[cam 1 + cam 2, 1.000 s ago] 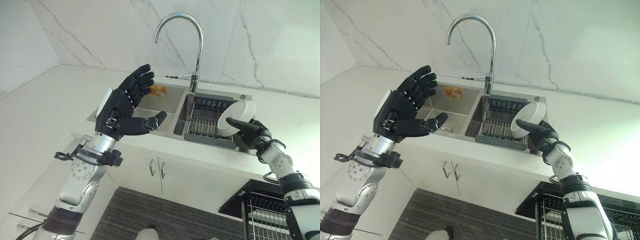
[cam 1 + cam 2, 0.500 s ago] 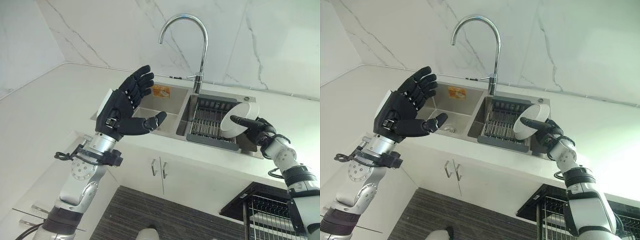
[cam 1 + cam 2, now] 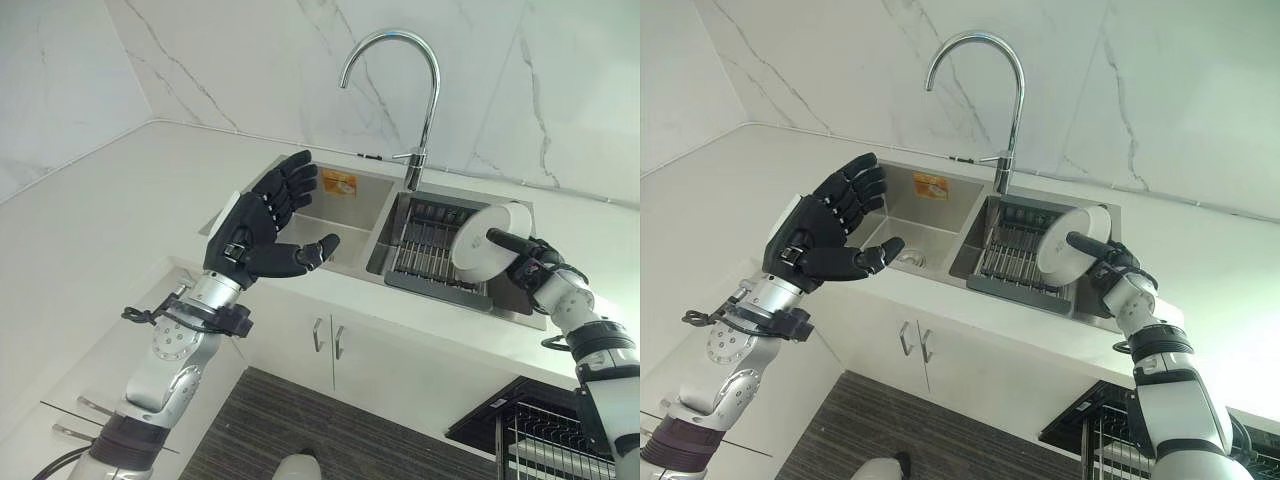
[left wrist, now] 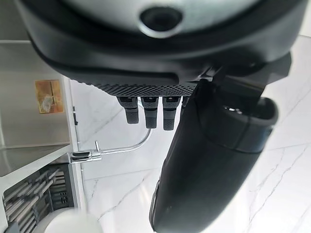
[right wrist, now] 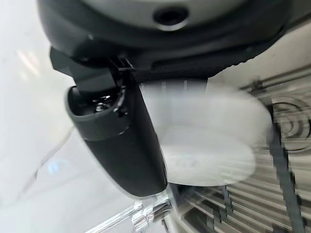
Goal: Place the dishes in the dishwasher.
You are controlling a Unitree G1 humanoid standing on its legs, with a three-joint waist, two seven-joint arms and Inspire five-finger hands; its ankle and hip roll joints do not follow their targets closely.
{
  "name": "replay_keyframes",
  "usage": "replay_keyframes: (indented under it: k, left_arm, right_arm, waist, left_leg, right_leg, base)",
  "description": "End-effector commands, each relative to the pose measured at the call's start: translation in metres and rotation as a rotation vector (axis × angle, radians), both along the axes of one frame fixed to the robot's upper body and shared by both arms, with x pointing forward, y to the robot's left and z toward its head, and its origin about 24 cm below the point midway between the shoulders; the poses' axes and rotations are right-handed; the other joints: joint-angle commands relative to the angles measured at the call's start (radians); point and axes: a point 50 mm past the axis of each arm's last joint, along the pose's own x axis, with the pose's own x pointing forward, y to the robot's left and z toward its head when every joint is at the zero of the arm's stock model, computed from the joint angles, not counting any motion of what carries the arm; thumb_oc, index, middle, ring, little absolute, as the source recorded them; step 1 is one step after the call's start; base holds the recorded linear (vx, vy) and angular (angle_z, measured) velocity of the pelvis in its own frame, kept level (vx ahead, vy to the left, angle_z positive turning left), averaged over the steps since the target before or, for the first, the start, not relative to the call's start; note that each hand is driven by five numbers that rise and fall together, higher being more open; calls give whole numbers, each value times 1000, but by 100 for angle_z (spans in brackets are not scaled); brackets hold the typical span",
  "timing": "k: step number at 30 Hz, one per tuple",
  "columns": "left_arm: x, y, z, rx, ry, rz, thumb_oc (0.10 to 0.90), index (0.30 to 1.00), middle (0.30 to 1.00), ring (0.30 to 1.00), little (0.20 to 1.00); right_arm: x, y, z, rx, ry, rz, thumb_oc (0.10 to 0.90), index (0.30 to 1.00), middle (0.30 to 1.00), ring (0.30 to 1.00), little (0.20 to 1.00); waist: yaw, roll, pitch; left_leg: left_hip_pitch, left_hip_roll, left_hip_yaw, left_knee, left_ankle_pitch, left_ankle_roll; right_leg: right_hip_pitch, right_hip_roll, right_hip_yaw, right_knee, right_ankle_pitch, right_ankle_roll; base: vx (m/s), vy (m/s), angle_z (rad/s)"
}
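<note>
Since the earlier frames the whole view has shifted, so the camera has moved; against the sink, the white plate (image 3: 489,236) now sits slightly higher above the rack, carried by the right robot hand (image 3: 532,262). Nearest the robot, a dishwasher rack (image 3: 555,440) with dark wire tines shows at the lower right, below the front edge of the table (image 3: 90,235). Left of it, white cabinet doors with two metal handles (image 3: 326,337) face the view. The left robot hand (image 3: 262,228) is raised above the front edge of the left sink basin (image 3: 910,215), fingers spread and holding nothing, palm turned toward the tap. The right robot hand is raised over the right basin; its thumb lies across the plate's face and its fingers pinch the plate from behind. The plate stands nearly on edge, above the right end of the dark sink rack (image 3: 428,245). A curved chrome tap (image 3: 410,95) rises behind the divider between the basins. An orange sticker (image 3: 339,184) marks the left basin's rear wall.
</note>
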Motion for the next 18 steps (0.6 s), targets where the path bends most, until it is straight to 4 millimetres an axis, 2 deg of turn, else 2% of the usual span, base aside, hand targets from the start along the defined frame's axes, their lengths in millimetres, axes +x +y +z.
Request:
replay_keyframes:
  k: [1, 4, 8, 14, 18]
  left_arm:
    - [-2, -4, 45, -49, -198, -53, 800, 900, 900, 900, 900]
    - [-2, -6, 43, -50, -195, -59, 800, 900, 900, 900, 900]
    - [-2, -5, 44, -47, -205, -68, 800, 900, 900, 900, 900]
    - [-6, -3, 42, -54, -200, -83, 800, 900, 900, 900, 900]
    - [-10, 2, 39, -50, -196, -82, 800, 900, 900, 900, 900]
  right_arm:
    - [23, 5, 71, -63, -235, 25, 400, 300, 300, 300, 300]
    - [22, 4, 66, -117, -208, 18, 400, 300, 300, 300, 300]
    - [22, 10, 71, -169, -273, 23, 400, 300, 300, 300, 300]
    - [15, 10, 92, -210, -438, 35, 400, 300, 300, 300, 300]
    - [2, 22, 110, -199, -624, 80, 400, 300, 300, 300, 300]
  waist:
    - [13, -25, -68]
    - [14, -25, -64]
    - [5, -24, -61]
    - [-15, -21, -66]
    - [-38, -16, -69]
  left_leg:
    - [3, -14, -27, 96, -220, -12]
    - [3, -14, -27, 96, -219, -11]
    - [6, -14, -26, 96, -221, -8]
    - [12, -8, -17, 96, -225, -8]
    - [16, -2, -9, 96, -229, -8]
  right_leg:
    - [86, 24, 7, -99, -96, 53]
    - [85, 22, 5, -99, -95, 53]
    - [82, 23, 10, -99, -92, 53]
    - [76, 26, 21, -99, -93, 52]
    - [72, 33, 34, -99, -96, 51]
  base:
    - [15, 5, 4]
    - [4, 1, 1]
    - [-4, -18, 1]
    - [-11, -47, -3]
    - [-25, -71, -10]
